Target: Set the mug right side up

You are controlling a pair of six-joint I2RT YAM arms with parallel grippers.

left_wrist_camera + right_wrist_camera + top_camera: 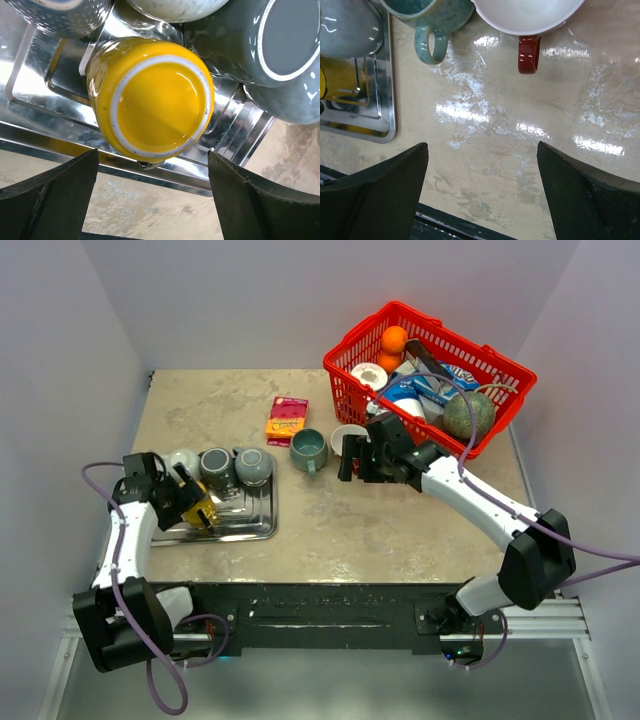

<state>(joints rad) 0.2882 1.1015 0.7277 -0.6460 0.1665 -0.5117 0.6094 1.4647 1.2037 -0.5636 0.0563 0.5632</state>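
The yellow mug (152,97) sits bottom up at the near edge of the metal tray (35,95), beside a grey mug (285,45). My left pincer (152,197) hangs just over it, spread wide and holding nothing. My right pincer (482,195), equally wide and empty, hovers over the table (520,125) near a teal mug (437,20) and a red-handled cup (527,15).

The beige, stone-patterned worktop (400,530) carries a steel tray (255,532) near its left near corner and a red basket (350,365) at its far right corner. Around its middle lie a pink packet (287,420), an upright teal mug (308,448) and a white mug (347,434).
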